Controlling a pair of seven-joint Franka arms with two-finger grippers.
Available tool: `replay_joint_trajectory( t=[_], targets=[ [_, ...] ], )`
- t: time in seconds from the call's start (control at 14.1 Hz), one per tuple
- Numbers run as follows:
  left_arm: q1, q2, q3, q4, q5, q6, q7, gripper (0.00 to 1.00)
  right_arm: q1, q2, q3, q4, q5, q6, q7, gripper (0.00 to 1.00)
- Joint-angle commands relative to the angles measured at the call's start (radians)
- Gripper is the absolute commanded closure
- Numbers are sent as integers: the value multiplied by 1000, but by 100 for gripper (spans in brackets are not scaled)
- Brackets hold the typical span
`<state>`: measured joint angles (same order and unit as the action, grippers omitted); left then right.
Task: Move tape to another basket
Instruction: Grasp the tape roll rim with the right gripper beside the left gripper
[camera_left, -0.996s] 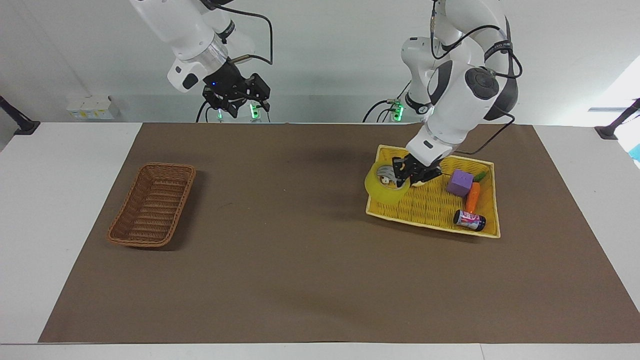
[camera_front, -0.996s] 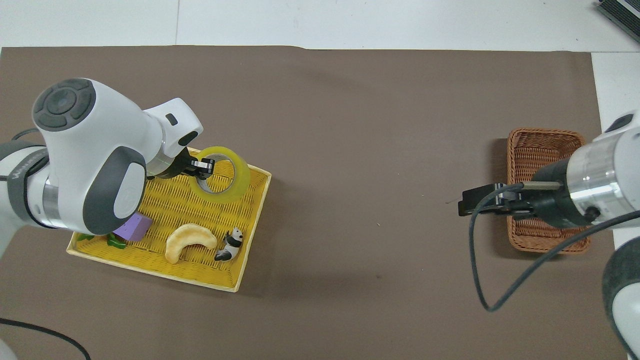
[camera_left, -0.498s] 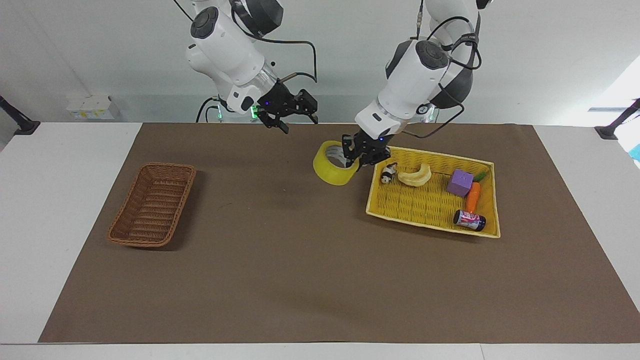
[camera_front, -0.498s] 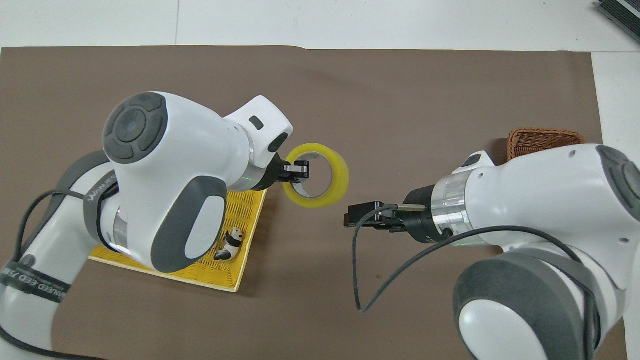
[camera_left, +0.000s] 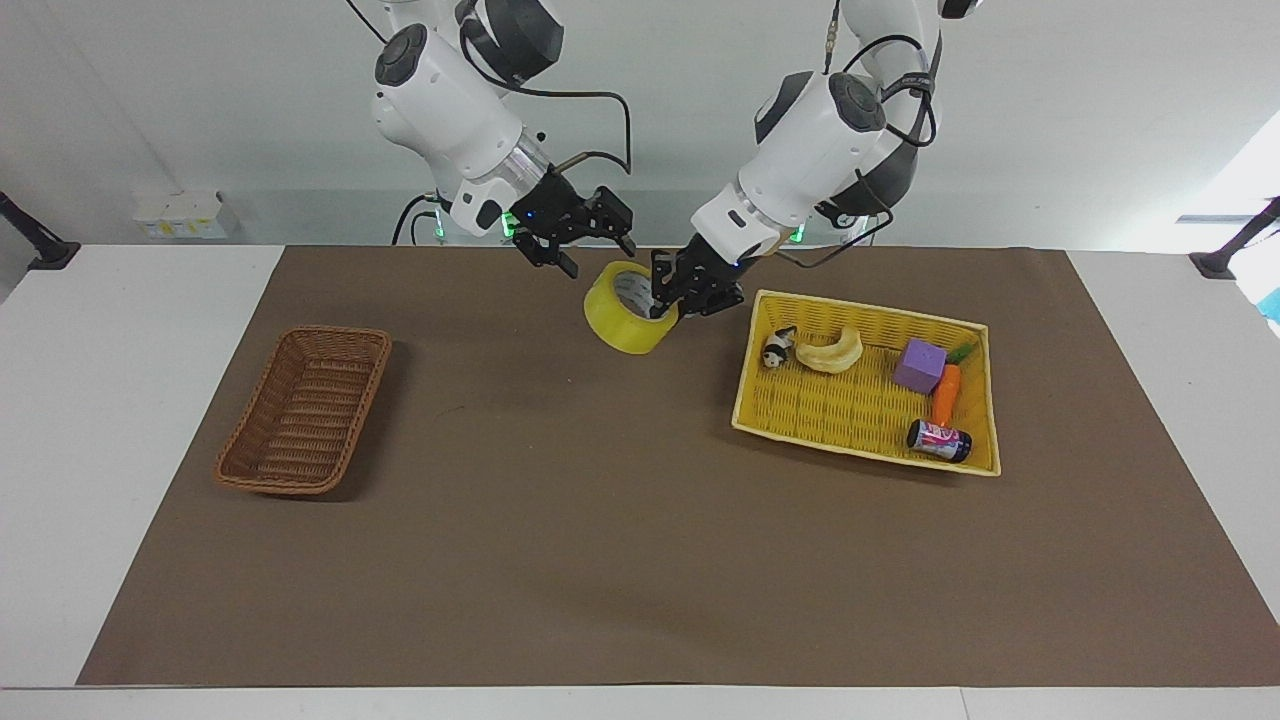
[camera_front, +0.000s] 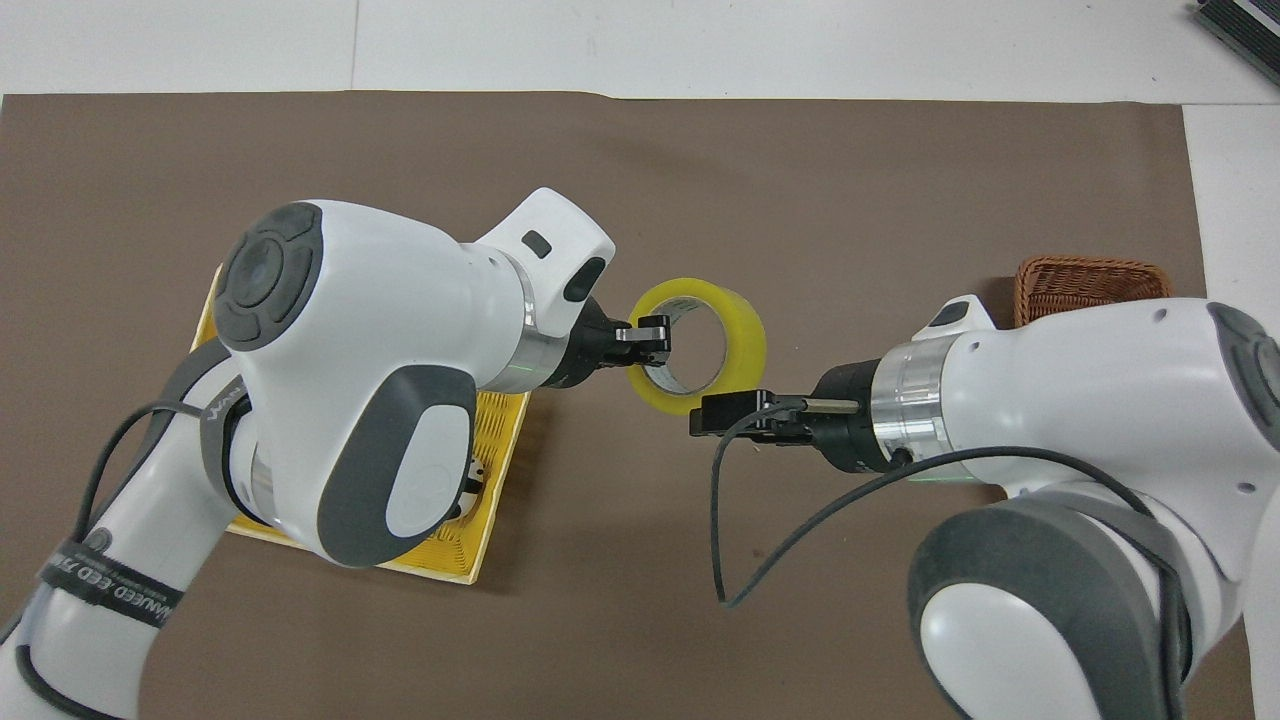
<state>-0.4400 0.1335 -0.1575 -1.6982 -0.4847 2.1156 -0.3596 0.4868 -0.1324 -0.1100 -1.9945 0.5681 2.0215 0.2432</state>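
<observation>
The tape (camera_left: 615, 325), a wide yellow ring with a pale core, hangs in the air over the brown mat between the two baskets. My left gripper (camera_left: 672, 290) is shut on its rim, gripping through the hole; from above the left gripper (camera_front: 648, 335) sits at the edge of the tape (camera_front: 745, 340). My right gripper (camera_left: 595, 250) is open and hovers close beside the tape, toward the right arm's end. From above the right gripper (camera_front: 725, 415) almost meets the ring. The brown wicker basket (camera_left: 305, 410) lies empty at the right arm's end, and the overhead view shows only part of this basket (camera_front: 1090, 285).
The yellow basket (camera_left: 870, 312) at the left arm's end holds a panda figure (camera_left: 775, 348), a banana (camera_left: 830, 352), a purple cube (camera_left: 920, 365), a carrot (camera_left: 945, 392) and a can (camera_left: 938, 440). The left arm covers most of the yellow basket (camera_front: 500, 440) from above.
My left gripper lifted the tape out of the yellow basket and carried it toward the table's middle. The right arm swung in from over the brown basket to beside the tape.
</observation>
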Motion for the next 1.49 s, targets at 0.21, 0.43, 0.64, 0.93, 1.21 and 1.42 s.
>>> replay_joint_trajectory(
  t=[0.21,0.43,0.64,0.93,1.21,1.42],
  targets=[
    [-5,-57,-2,3,-25,-35,-15,100,-23,-35,1,-44,56,68,-39,0],
    [-5,-60,-2,5,-25,-62,-15,100,-48,-41,0,-43,114,81,-42,0],
    [-5,-60,-2,3,-25,-60,-15,100,-63,-41,0,-43,145,103,-45,0],
    [-5,-60,-2,5,-25,-48,-15,100,-62,-42,0,-44,144,102,-50,0],
    [-6,-60,-5,5,-25,-46,-15,100,-59,-42,0,-44,141,100,-44,79],
    [-6,-60,-7,6,-25,-45,-15,100,-59,-42,0,-41,141,94,-29,100]
  ],
)
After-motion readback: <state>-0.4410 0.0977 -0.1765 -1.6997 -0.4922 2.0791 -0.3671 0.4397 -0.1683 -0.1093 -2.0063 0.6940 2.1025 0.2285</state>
